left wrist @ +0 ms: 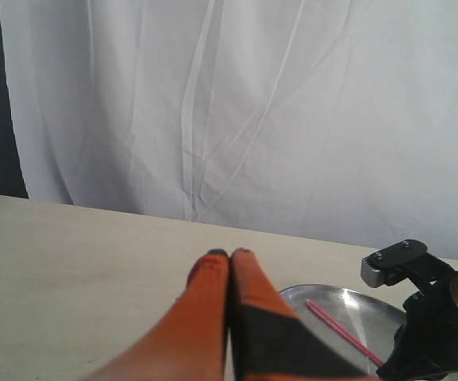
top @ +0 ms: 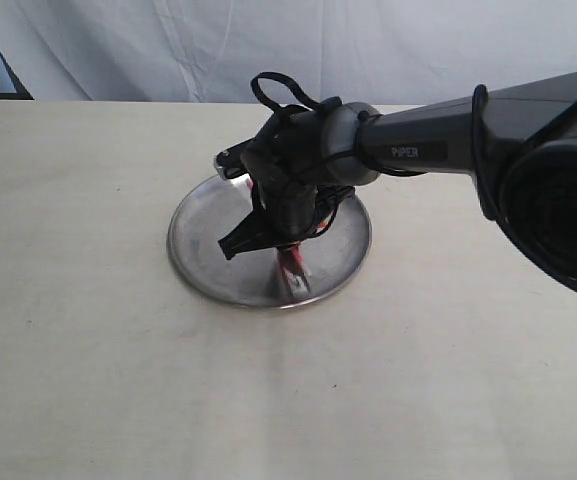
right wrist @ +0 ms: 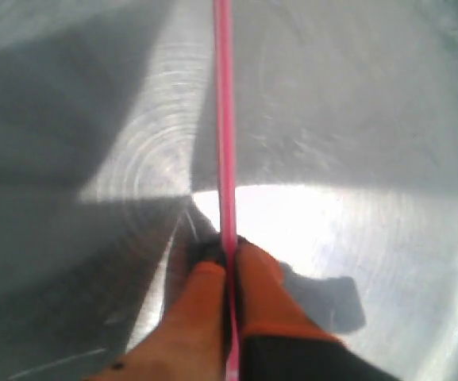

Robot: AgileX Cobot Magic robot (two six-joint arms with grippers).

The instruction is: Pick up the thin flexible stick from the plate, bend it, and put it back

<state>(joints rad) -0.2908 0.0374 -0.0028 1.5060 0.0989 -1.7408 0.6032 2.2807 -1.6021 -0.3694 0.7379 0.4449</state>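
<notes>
The silver plate (top: 196,250) lies mid-table. My right gripper (top: 292,264) comes in from the right and points down onto it. In the right wrist view its orange fingers (right wrist: 264,274) are shut on the thin pink stick (right wrist: 225,119), which runs straight out from the right gripper (right wrist: 227,252) low over the plate (right wrist: 356,119). The left wrist view shows the stick (left wrist: 340,327) low on the plate (left wrist: 348,298), leading to the right gripper's black body. My left gripper (left wrist: 229,255) is shut and empty, to one side of the plate, and is out of the exterior view.
The beige table (top: 88,380) extends all round the plate. A white curtain (top: 268,40) hangs behind it. The right arm's dark housing (top: 558,210) fills the right side of the exterior view.
</notes>
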